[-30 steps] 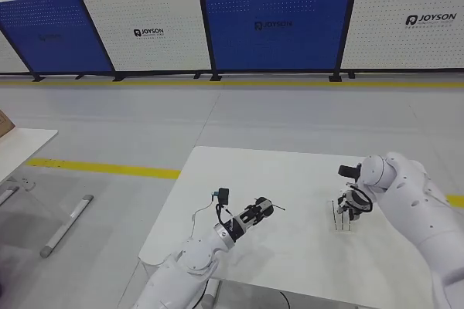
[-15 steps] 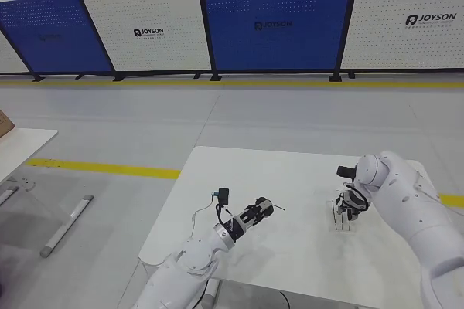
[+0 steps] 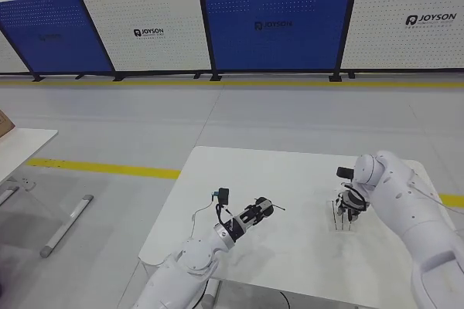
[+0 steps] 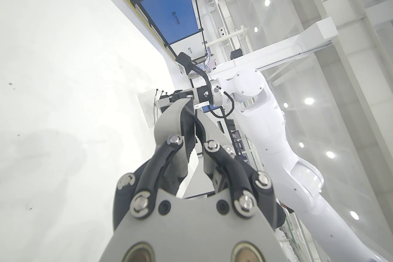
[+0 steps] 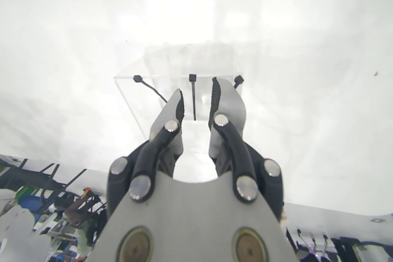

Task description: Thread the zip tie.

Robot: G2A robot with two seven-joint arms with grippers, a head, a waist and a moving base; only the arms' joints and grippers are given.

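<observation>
One zip tie (image 5: 192,97) between right fingers (image 5: 179,106)

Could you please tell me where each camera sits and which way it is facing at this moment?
Top view: above the arms, looking down at the white table; shows both arms, the left hand pinching a zip tie, the right hand at the clear stand.
Left wrist view: behind the left hand, facing across the table toward the right arm.
Right wrist view: behind the right hand, facing down at upright zip ties in the stand.
Shared: all three show the stand.
</observation>
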